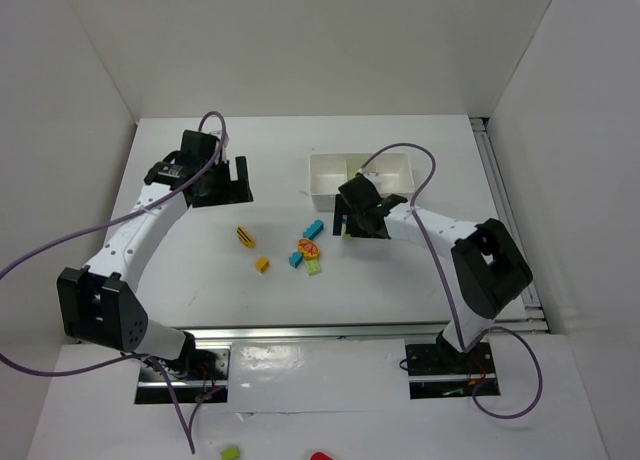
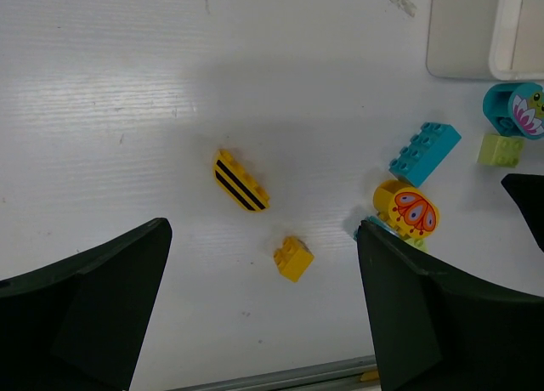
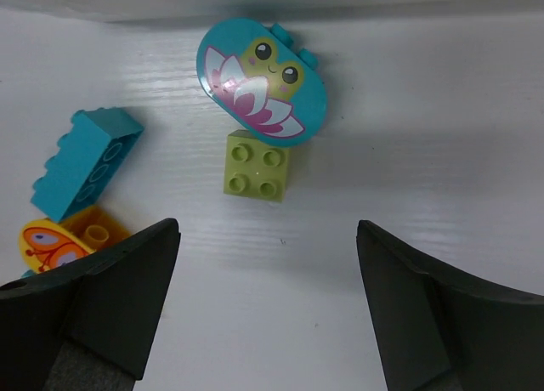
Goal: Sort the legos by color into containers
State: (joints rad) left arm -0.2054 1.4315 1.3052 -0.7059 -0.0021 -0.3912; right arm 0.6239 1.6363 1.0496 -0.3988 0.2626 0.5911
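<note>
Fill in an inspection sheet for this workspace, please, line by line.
Surface: white table, lightly scuffed.
Job's things: white tray at the far side, no brick seen inside; loose on the table are a striped yellow brick, small yellow brick, blue brick, butterfly brick, frog brick and green brick.
Clutter: green piece and red piece on the front ledge.
Grippers: left gripper open, empty; right gripper open, empty, near the green brick.
Cables: left purple cable loops off its arm; right purple cable arcs over the tray.
Surroundings: white walls on three sides.
</note>
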